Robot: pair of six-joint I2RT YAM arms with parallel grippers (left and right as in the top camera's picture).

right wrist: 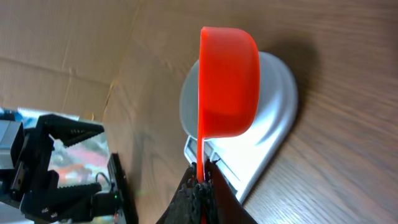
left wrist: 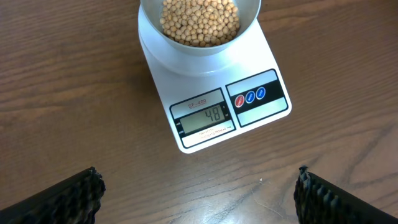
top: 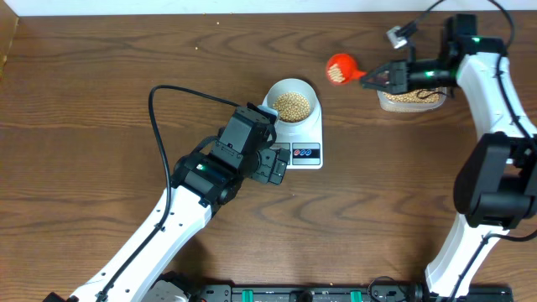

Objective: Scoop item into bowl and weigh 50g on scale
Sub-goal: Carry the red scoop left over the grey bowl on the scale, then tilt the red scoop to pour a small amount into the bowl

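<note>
At the near left, the left gripper (top: 273, 164) (left wrist: 198, 175) hangs over the brown wooden table (top: 101, 67) just beside the near edge of the scale. Its jaws are spread wide and there is nothing between them.

Just beyond it lies the flat white digital scale (top: 306, 154) (left wrist: 205, 134). Its grey display (left wrist: 204, 116) reads 48, and the red and blue round buttons (left wrist: 250, 96) sit to the right of it. On the far part of the scale stands the small round pale blue-white bowl (top: 273, 94) (left wrist: 199, 53). It holds a heap of small round tan-yellow beans (top: 292, 104) (left wrist: 199, 22).

Farther off and to the right, the right gripper (top: 369, 80) (right wrist: 199, 190) is clamped tight on the thin handle of an orange-red plastic scoop (top: 340, 69) (right wrist: 227, 81). The scoop's cup points left toward the bowl and sits between bowl and tub, apart from both. From overhead it seems to carry a few beans, though the cup is too small there to be sure. In the right wrist view only the outside of the cup shows, with the white scale behind it.

Under the right gripper's body at the far right sits a clear rounded plastic tub (top: 411, 99), also holding beans.
</note>
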